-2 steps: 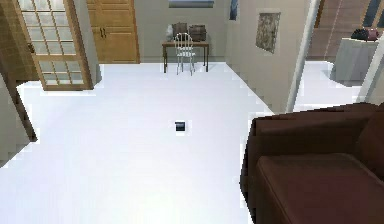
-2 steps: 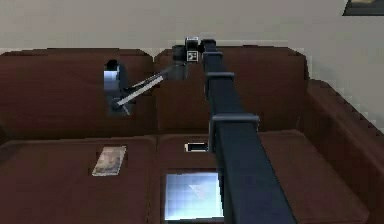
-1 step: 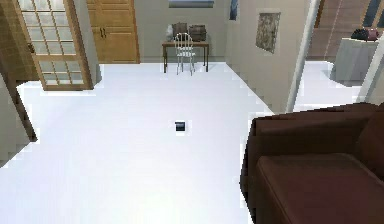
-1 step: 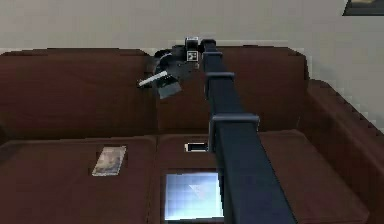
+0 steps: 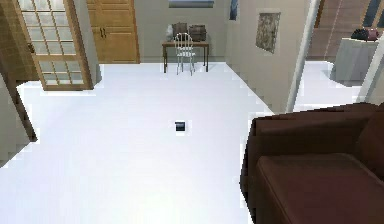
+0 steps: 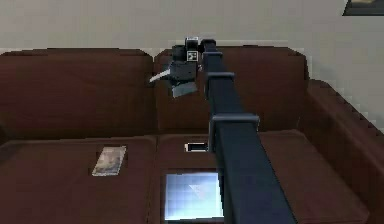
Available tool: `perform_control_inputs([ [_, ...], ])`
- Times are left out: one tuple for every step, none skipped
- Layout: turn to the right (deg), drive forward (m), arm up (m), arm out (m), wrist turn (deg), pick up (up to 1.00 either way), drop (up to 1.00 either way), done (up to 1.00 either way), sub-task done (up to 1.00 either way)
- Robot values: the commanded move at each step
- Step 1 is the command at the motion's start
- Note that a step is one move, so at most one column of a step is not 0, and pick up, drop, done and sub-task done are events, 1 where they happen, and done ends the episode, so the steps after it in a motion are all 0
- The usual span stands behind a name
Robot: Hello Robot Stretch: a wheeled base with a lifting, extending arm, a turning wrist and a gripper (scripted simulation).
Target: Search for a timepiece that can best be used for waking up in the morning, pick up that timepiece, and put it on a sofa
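The arm (image 6: 238,140) reaches over the sofa (image 6: 80,95), jaws before the backrest. Whether they are spread, pressed together or carrying anything cannot be told. On the seat lie a booklet (image 6: 109,160) and a pale slab (image 6: 190,195). Ahead, a dark box (image 5: 180,127) sits on the floor (image 5: 100,150), well apart from the sofa, too small to tell if it is the clock.

I see my arm (image 6: 235,130) as a dark square bar; at the arm's far end, two white squares (image 6: 190,52) (black-marked) and a dark, thin-fingered gripper (image 6: 162,76).
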Motion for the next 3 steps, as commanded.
perform_control_inputs([
  [0.0, 0.00, -0.24, 0.00, 0.0, 0.00, 0.00, 0.00, 0.00],
  [0.0, 0.00, -0.32, 0.00, 0.0, 0.00, 0.00, 0.00, 0.00],
  [0.0, 0.00, 0.00, 0.00, 0.0, 0.00, 1.00, 0.00, 0.00],
])
